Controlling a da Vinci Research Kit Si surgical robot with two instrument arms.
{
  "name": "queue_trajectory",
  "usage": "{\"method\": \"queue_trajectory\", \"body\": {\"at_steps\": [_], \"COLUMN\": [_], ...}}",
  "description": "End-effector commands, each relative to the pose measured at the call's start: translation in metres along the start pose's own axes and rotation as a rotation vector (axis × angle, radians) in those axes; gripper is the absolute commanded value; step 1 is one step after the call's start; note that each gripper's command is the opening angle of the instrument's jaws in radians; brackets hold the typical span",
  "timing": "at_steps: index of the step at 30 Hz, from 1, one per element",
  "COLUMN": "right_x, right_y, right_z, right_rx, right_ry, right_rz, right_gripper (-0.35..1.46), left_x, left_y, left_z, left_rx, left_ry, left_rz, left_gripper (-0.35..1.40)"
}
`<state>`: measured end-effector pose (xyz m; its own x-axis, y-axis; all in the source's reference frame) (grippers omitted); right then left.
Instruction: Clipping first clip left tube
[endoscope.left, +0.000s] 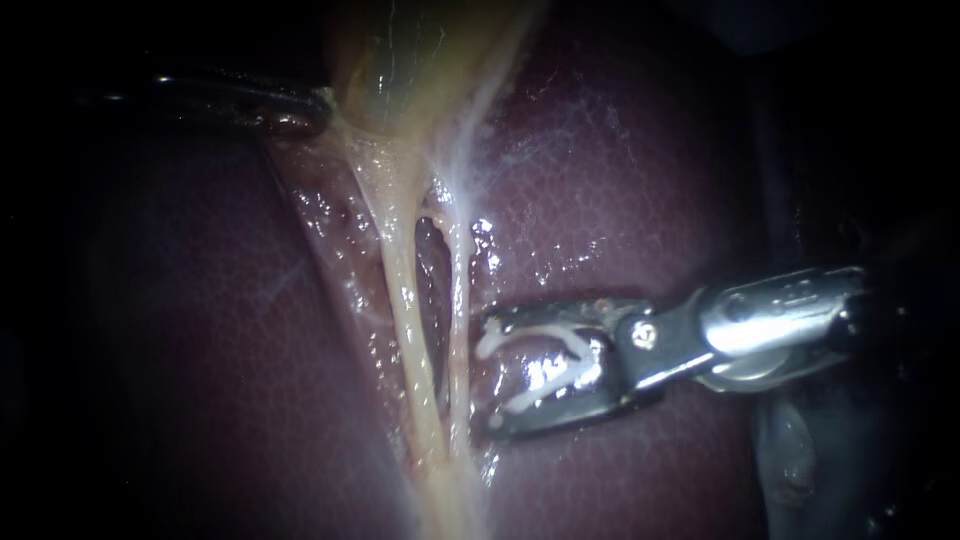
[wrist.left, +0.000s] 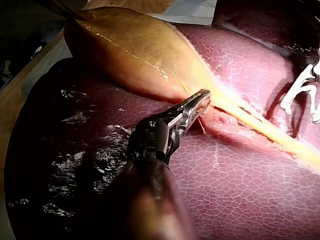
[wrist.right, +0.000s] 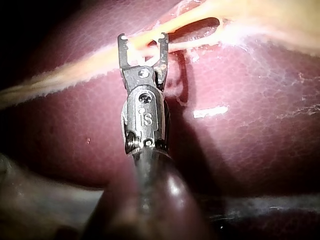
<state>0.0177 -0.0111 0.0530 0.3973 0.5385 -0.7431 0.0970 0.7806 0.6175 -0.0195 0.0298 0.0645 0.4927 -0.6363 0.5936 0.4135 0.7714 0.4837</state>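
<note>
Two pale tubes run down from the gallbladder (endoscope.left: 400, 60) over the liver (endoscope.left: 620, 180): the thicker yellowish left tube (endoscope.left: 405, 300) and the thin whitish right tube (endoscope.left: 460, 300). My right instrument (endoscope.left: 487, 370) comes in from the right, its jaws open and carrying a white clip (endoscope.left: 540, 360); the tips stand just right of the right tube. In the right wrist view the open jaws of the right instrument (wrist.right: 142, 42) stand in front of the tubes. My left instrument (endoscope.left: 300, 110) is shut on tissue at the gallbladder's neck (wrist.left: 200, 102).
Glistening raw tissue (endoscope.left: 340, 230) lies left of the tubes. A dark gap (endoscope.left: 428, 240) opens between the two tubes. In the left wrist view the gallbladder (wrist.left: 135, 50) lies across the liver (wrist.left: 240, 190).
</note>
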Motion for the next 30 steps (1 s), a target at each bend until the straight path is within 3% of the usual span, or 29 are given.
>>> {"method": "queue_trajectory", "body": {"at_steps": [1,21,30], "right_x": [-0.0003,-0.0063,-0.0074], "right_y": [0.0001,0.0046,0.0059], "right_z": [0.0003,0.0039,0.0044], "right_rx": [0.002,0.062,0.094], "right_ry": [0.001,0.023,0.041], "right_rz": [0.004,0.123,0.155], "right_gripper": [0.5,0.5,0.5], "left_x": [0.0,0.0001,0.0002], "left_y": [0.0,-0.0001,-0.0001], "left_z": [0.0,0.0001,0.0001], "left_rx": [0.0,-0.001,-0.002], "left_ry": [0.0,0.0,0.0], "left_rz": [0.0,0.0,0.0], "left_gripper": [-0.35,-0.35,-0.35]}}
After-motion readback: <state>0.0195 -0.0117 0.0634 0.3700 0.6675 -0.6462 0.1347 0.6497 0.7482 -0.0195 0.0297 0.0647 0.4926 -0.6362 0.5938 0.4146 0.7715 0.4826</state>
